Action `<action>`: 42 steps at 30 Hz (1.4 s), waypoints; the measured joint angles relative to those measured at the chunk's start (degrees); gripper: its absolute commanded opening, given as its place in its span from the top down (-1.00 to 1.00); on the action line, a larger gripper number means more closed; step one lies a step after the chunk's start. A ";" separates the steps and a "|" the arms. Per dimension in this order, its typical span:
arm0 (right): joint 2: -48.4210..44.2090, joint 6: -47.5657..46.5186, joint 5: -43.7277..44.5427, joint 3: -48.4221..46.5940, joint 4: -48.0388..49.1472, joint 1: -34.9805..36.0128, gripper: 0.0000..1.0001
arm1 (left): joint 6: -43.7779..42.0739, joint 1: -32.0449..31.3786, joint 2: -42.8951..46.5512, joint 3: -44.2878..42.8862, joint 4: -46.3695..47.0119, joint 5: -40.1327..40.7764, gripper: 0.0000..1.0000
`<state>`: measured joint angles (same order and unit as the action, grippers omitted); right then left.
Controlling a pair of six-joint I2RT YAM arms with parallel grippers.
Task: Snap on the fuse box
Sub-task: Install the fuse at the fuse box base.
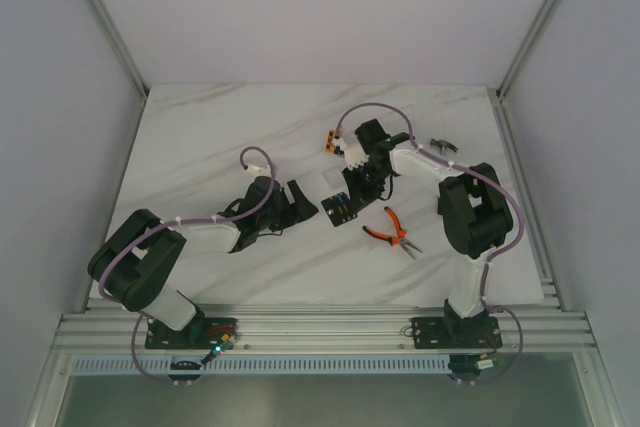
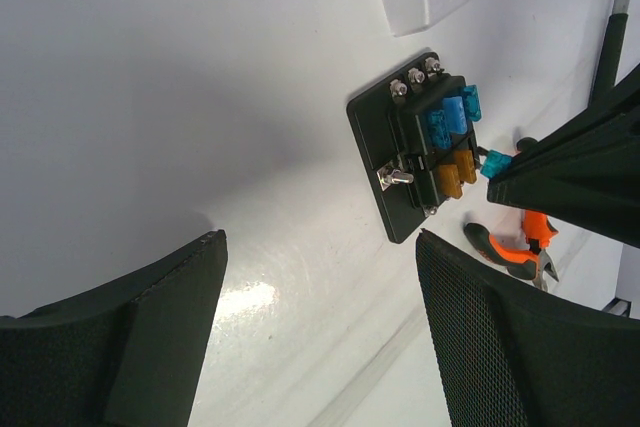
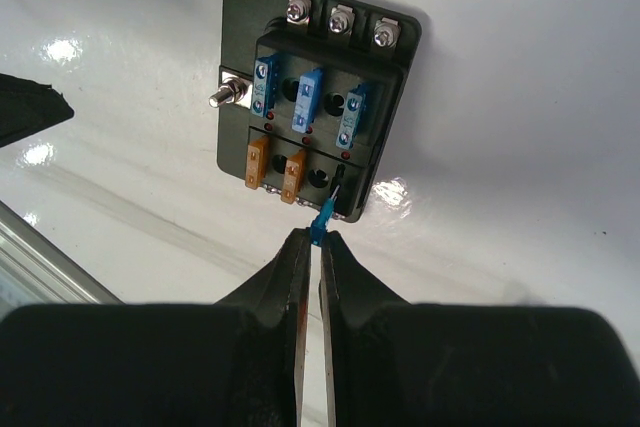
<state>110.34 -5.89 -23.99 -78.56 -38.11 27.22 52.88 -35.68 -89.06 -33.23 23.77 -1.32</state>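
Blue fuse (image 3: 322, 219) in right gripper (image 3: 312, 247) | we count five seated; fuse box (image 3: 315, 117) 5-o'clock slot (image 3: 322, 180) unfilled | left gripper (image 2: 318, 242) wide

Fuse box (image 3: 315, 112): was black throughout, base plate and housing alike.
Blue fuses (image 3: 310, 97): three in the upper row, mid-blue.
Amber fuses (image 3: 257, 163): two in the lower row, orange-brown.
Small red dots marked the slots.
Terminal screws (image 3: 339, 17): were bright silver.
Loose fuse (image 3: 321, 222): was pale turquoise, at the tips of the right gripper (image 3: 312, 247).
Right gripper and left gripper (image 2: 318, 242): were matt black, and the left's pads showed a fine mesh pattern.
Table (image 1: 220, 127): was white with faint grey marble veining.
Pliers (image 1: 395, 227): had orange handles trimmed in black.
Small block (image 1: 329, 141): was orange-yellow.
Cables (image 1: 255, 157): were lilac.
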 measured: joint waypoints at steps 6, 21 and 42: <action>0.02 -0.39 0.07 0.04 -0.02 0.22 0.89 | 0.00 0.00 -0.24 0.00 0.39 -0.37 -0.71; -0.04 -0.31 5.03 0.04 0.20 2.89 0.29 | 0.31 -0.02 -0.57 -0.02 1.05 -1.07 -0.71; -19.12 10.69 22.88 16.00 17.09 10.27 0.44 | 1.53 -1.97 -1.14 -0.37 1.05 -1.07 -0.58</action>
<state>91.22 4.80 -1.10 -62.57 -21.02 37.50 54.41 -37.65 -90.19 -33.61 24.82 -2.39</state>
